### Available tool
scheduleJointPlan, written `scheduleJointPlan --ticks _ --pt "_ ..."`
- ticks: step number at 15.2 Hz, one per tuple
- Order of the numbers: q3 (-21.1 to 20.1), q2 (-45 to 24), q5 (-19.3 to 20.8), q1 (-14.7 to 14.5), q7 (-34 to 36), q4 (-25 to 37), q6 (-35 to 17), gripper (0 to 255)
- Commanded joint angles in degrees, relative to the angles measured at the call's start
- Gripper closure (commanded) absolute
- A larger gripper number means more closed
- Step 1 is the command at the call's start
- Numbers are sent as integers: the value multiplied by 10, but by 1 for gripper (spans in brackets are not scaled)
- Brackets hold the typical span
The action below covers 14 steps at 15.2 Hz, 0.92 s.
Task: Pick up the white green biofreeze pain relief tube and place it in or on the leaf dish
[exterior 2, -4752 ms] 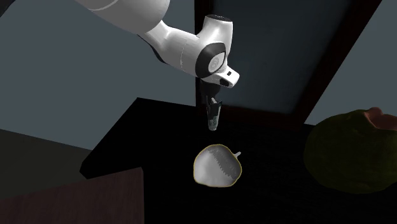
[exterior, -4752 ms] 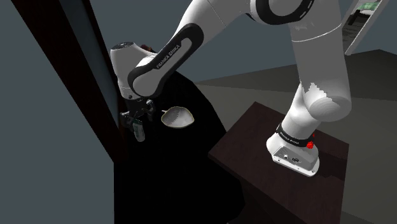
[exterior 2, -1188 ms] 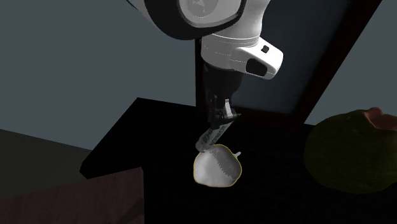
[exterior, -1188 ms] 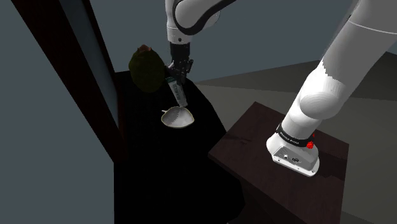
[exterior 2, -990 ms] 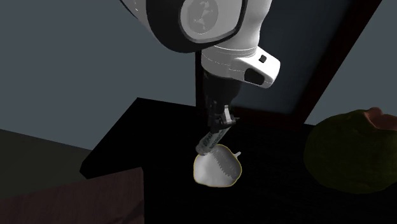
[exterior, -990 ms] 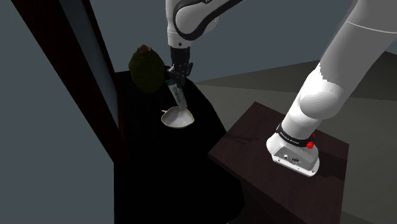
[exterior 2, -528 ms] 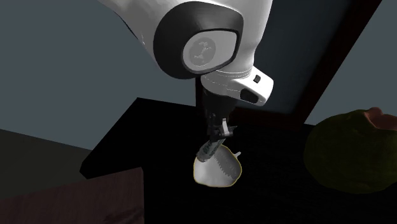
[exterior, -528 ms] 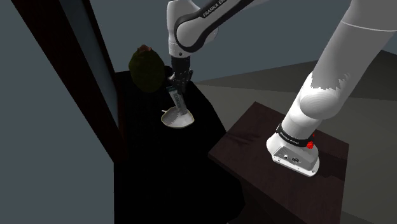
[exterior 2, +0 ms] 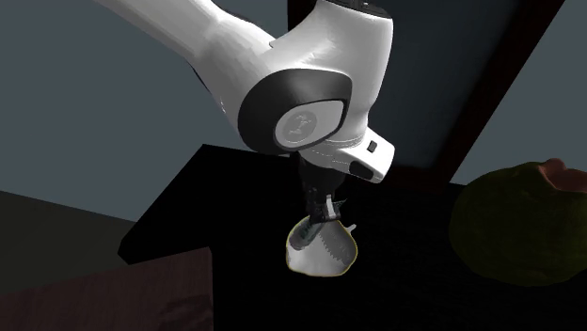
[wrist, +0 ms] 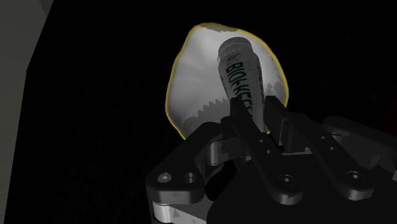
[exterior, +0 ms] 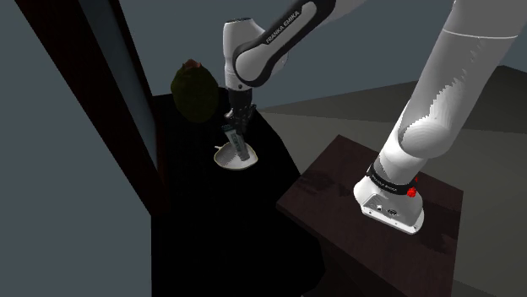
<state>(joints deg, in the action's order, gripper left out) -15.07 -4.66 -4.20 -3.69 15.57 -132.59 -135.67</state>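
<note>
While fingers (wrist: 240, 121) clasp tube (wrist: 240, 70), it tilts inside dish (wrist: 191, 83).

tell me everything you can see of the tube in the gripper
The tube looks pale grey, with dark lettering along its side and a darker rounded end. The gripper is shut on its upper part, so it hangs tilted, far end down over the white, yellow-rimmed leaf dish. That end lies within the dish's outline; whether it touches the dish cannot be told.
</note>
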Motion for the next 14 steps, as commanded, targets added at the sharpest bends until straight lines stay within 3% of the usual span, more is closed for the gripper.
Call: scheduleJointPlan --ticks 1,9,10,14 --pt "0 -13 4 -1 2 -4 -18 255" --pt "0 -13 4 -1 2 -4 -18 255" --pt "0 -13 4 -1 2 -4 -18 0" --pt "0 -13 4 -1 2 -4 -18 0"
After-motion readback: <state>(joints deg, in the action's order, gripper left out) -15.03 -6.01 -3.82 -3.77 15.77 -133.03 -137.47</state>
